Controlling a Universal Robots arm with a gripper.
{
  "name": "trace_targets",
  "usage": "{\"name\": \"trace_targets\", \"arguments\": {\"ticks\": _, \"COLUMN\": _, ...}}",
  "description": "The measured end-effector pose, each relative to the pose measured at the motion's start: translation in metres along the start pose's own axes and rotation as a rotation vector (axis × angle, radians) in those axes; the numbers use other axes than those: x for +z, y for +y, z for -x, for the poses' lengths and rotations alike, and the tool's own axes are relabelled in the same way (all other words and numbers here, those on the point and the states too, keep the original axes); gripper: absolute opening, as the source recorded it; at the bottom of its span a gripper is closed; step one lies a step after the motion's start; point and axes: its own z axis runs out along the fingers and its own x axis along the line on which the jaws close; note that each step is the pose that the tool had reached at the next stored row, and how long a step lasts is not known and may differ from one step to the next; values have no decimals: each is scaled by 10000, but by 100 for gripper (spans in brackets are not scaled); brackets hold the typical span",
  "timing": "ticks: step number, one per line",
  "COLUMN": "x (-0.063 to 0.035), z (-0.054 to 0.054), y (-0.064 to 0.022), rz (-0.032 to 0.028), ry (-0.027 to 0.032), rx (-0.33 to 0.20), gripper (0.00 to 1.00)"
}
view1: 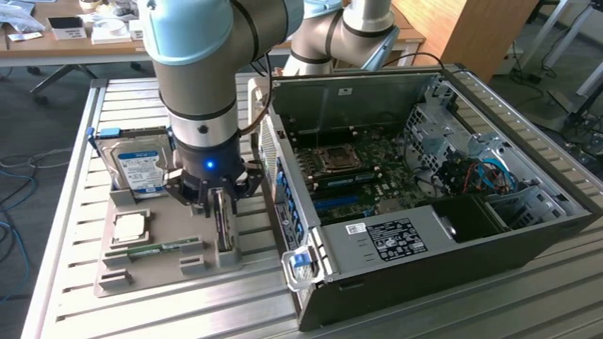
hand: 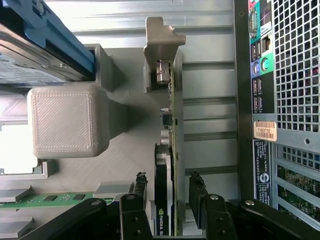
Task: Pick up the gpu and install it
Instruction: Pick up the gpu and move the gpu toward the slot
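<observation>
The gpu (view1: 224,236) stands on edge in a slot of the grey holder (view1: 165,229) on the table, at the exterior view's left of the open computer case (view1: 490,233). My gripper (view1: 219,210) hangs straight down over the gpu. In the wrist view the gpu (hand: 164,160) is edge-on, with the black cooler on one side, the green board on the other and the silver bracket (hand: 161,45) at the far end. My gripper (hand: 168,178) is open, one finger on each side of the card with a narrow gap at each.
A silver hard drive (view1: 141,169) with a blue-white label stands in the holder behind the gripper. A processor (view1: 130,226) and a memory stick (view1: 162,248) lie in the holder. The case's motherboard (view1: 349,166) is exposed; its rear panel (hand: 280,75) is close beside the card.
</observation>
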Motion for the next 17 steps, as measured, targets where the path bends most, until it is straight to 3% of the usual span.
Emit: {"name": "trace_targets", "arguments": {"ticks": 17, "x": 17, "z": 1, "y": -1, "rz": -2, "ry": 1, "rx": 0, "gripper": 47}}
